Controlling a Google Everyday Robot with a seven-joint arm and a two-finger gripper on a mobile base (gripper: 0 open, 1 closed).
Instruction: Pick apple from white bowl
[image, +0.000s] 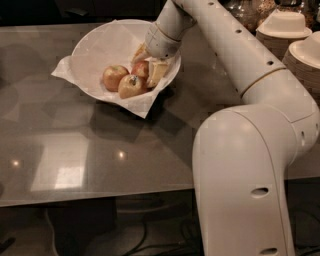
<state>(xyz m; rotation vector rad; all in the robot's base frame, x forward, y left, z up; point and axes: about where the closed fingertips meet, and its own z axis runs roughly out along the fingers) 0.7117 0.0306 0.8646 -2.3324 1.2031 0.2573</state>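
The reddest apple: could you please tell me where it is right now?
In the camera view, the apple lies at the right side of the white bowl, at the tip of the claw, beside the yellower apple.

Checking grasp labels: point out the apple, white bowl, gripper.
apple (140, 71): camera view, middle of red skin.
white bowl (100, 47): camera view, lined inner wall.
gripper (146, 64): camera view, tip, inside the bowl at the apple.
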